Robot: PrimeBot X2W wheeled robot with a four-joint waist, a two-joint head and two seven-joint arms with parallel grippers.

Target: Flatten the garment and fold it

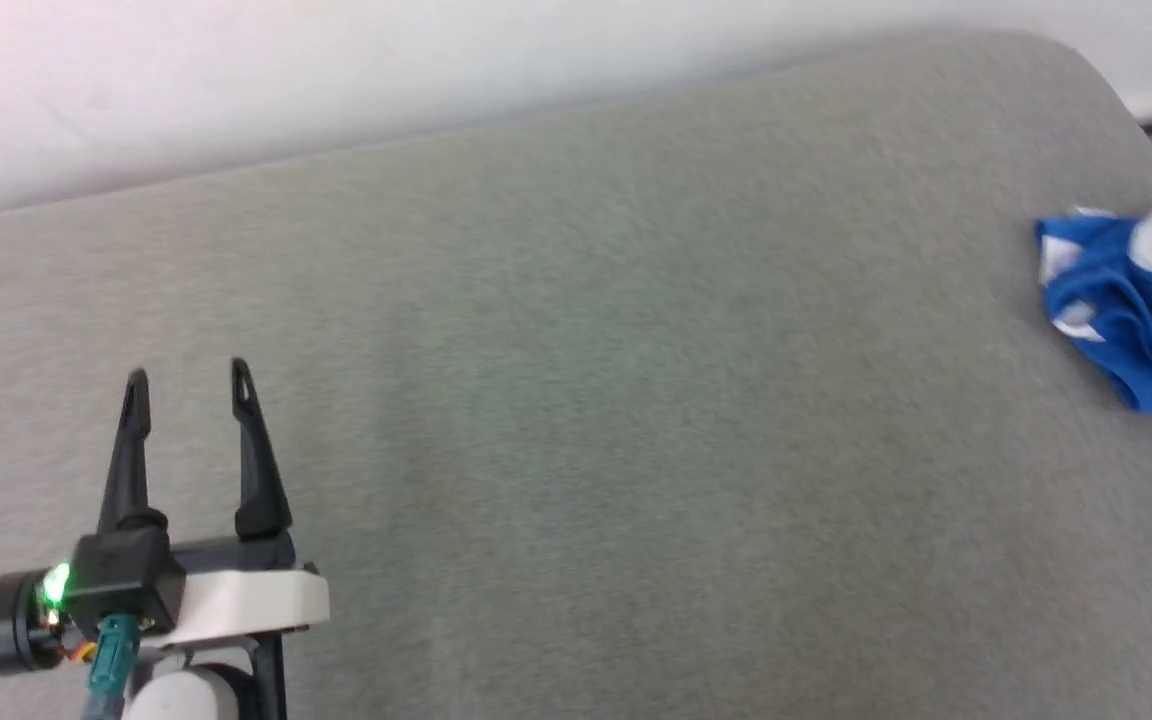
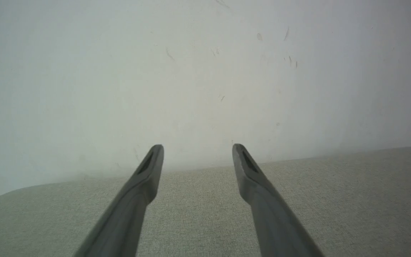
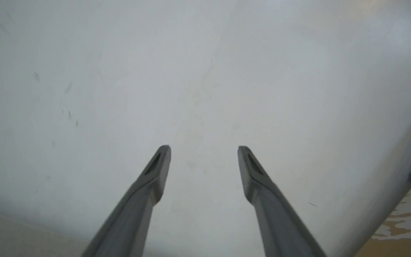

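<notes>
A counter (image 1: 636, 400) covered in pale grey-green woven cloth spreads beneath and ahead of the left fingers (image 2: 148, 178), with a rounded corner far off to their right. It ends at a plain white wall (image 2: 205, 71) that is softly lit and flecked with small dark scuffs above the fingertips. Beyond the right fingers (image 3: 155, 178) a white wall rises too, and at their lower right lies a strip of tan floor (image 3: 405, 232) with pale mottled patches.

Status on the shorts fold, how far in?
Done: nothing yet; the garment lies crumpled on the grey surface, far right in the head view. In hand: nothing; left claw is open over bare fabric, right claw open, facing a white wall. Left: grasp, flatten, fold.
</notes>
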